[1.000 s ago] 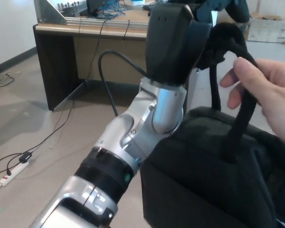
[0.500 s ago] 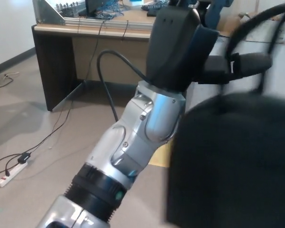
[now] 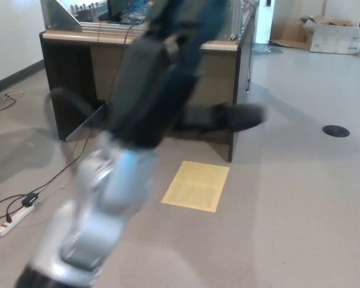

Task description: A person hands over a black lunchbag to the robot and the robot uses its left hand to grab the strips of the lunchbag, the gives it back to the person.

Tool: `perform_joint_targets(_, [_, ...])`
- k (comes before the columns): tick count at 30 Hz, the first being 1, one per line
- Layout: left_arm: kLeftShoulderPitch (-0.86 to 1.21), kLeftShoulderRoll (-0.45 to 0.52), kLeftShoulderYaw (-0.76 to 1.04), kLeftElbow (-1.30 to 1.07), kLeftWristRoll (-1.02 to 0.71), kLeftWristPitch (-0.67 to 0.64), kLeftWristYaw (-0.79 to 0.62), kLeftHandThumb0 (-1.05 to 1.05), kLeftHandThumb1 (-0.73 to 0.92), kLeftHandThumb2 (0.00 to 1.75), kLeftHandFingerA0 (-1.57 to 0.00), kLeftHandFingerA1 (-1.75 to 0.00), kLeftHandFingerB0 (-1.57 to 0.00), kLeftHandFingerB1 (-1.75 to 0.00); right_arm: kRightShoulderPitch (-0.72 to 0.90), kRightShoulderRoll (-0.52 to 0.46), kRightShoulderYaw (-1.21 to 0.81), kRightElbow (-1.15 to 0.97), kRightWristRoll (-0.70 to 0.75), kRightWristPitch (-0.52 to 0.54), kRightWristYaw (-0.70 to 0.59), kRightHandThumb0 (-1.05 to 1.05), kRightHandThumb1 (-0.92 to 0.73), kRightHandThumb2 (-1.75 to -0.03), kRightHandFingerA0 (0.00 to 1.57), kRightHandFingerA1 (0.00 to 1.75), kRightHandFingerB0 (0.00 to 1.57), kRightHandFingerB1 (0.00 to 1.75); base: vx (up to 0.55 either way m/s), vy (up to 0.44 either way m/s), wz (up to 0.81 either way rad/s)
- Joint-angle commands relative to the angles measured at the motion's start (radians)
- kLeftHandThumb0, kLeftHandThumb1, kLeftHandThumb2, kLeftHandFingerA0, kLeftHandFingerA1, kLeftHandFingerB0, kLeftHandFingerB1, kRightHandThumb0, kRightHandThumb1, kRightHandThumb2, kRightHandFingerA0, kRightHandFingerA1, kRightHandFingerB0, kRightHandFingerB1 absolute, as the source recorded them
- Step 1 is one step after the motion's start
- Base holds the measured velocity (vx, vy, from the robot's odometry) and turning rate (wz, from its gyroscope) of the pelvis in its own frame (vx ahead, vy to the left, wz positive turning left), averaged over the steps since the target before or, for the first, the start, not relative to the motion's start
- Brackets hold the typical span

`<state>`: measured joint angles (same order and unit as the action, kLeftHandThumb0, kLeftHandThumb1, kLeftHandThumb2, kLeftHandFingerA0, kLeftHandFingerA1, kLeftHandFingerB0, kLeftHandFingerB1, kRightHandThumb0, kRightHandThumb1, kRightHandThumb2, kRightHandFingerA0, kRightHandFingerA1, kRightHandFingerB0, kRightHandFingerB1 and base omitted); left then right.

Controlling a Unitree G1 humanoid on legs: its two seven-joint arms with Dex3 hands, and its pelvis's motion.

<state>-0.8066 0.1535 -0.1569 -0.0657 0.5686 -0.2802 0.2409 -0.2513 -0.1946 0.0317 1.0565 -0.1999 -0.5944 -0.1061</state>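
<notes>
My left arm (image 3: 102,204) sweeps across the left half of the head view, heavily motion-blurred. Its black left hand (image 3: 162,78) is raised in front of the desk, and one dark finger (image 3: 237,116) sticks out to the right. The hand is open, with nothing hanging from it. Neither the black lunchbag nor its straps show anywhere in the frame. No person's hand is in view either, and my right hand is out of view.
A dark wooden desk (image 3: 66,66) stands behind the arm. A yellow sheet (image 3: 196,186) lies on the floor before it. A power strip (image 3: 15,217) with cables sits at the left. A cardboard box (image 3: 336,33) and a round floor plate (image 3: 336,131) are at the right.
The lunchbag and the person's hand have left the view. My left arm has swung quickly to the left, now without the straps.
</notes>
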Motion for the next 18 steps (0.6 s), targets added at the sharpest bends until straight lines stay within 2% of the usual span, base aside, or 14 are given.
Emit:
perform_joint_targets(1, [0.47, 0.205, 0.196, -0.07, -0.293, -0.199, -0.151, -0.6, 0.37, 0.76, 0.0, -0.13, -0.03, -0.16, 0.017, -0.008, -0.019, 0.011, 0.022, 0.02, 0.0, -0.41, -0.65, -0.59, 0.59, 0.44, 0.43, 0.35, 0.0, 0.0, 0.0])
perform_joint_targets(8, [0.832, 0.243, 0.298, 0.168, -0.312, -0.338, -0.083, -0.6, 0.39, 0.76, -0.03, -0.23, -0.06, -0.19, 0.027, -0.006, -0.011, 0.007, 0.007, 0.024, -0.022, -0.38, -0.65, -0.59, 0.6, 0.46, 0.43, 0.36, 0.0, 0.0, 0.0])
perform_joint_targets(9, [0.861, 0.239, 0.307, 0.227, -0.324, -0.355, -0.08, -0.57, 0.37, 0.75, -0.02, -0.26, -0.07, -0.25, 0.028, -0.006, -0.01, 0.009, 0.006, 0.018, -0.025, -0.38, -0.65, -0.59, 0.6, 0.46, 0.43, 0.36, 0.0, 0.0, 0.0])
perform_joint_targets(11, [0.895, 0.236, 0.316, 0.309, -0.33, -0.371, -0.074, -0.57, 0.37, 0.72, -0.06, -0.24, -0.07, -0.24, 0.029, -0.008, -0.013, 0.012, 0.008, 0.015, -0.024, -0.38, -0.65, -0.59, 0.6, 0.46, 0.43, 0.36, 0.0, 0.0, 0.0])
perform_joint_targets(12, [0.909, 0.235, 0.321, 0.398, -0.343, -0.408, -0.073, -0.53, 0.36, 0.71, -0.02, -0.23, -0.09, -0.27, 0.031, -0.008, -0.013, 0.011, 0.008, 0.017, -0.024, -0.39, -0.65, -0.59, 0.6, 0.46, 0.42, 0.35, 0.0, 0.0, 0.0])
perform_joint_targets(13, [0.931, 0.236, 0.33, 0.534, -0.304, -0.435, -0.013, -0.59, 0.39, 0.7, -0.06, -0.27, -0.09, -0.26, 0.042, -0.009, -0.013, 0.001, 0.007, 0.019, -0.026, -0.39, -0.65, -0.59, 0.59, 0.46, 0.41, 0.35, 0.0, 0.0, 0.0])
perform_joint_targets(15, [0.93, 0.237, 0.332, 0.559, -0.298, -0.451, -0.006, -0.59, 0.39, 0.7, -0.06, -0.27, -0.09, -0.26, 0.045, -0.009, -0.013, 0.0, 0.008, 0.018, -0.027, -0.39, -0.65, -0.59, 0.59, 0.46, 0.41, 0.35, 0.0, 0.0, 0.0])
perform_joint_targets(16, [0.928, 0.238, 0.334, 0.631, -0.289, -0.471, 0.015, -0.59, 0.4, 0.67, -0.06, -0.33, -0.11, -0.29, 0.042, -0.008, -0.017, 0.008, 0.014, 0.01, -0.022, -0.39, -0.65, -0.6, 0.58, 0.46, 0.4, 0.35, 0.0, 0.0, 0.0])
perform_joint_targets(17, [0.925, 0.238, 0.339, 0.694, -0.288, -0.485, 0.024, -0.57, 0.39, 0.65, -0.07, -0.33, -0.12, -0.3, 0.039, -0.008, -0.019, 0.016, 0.014, 0.001, -0.025, -0.39, -0.65, -0.59, 0.59, 0.47, 0.41, 0.35, 0.0, 0.0, 0.0])
perform_joint_targets(18, [0.918, 0.236, 0.343, 0.736, -0.291, -0.491, 0.027, -0.28, 0.24, 0.82, -0.01, -0.5, 0.0, -0.47, 0.038, -0.007, -0.02, 0.016, 0.016, 0.003, -0.025, -0.4, -0.65, -0.59, 0.59, 0.46, 0.4, 0.35, 0.0, 0.0, 0.0])
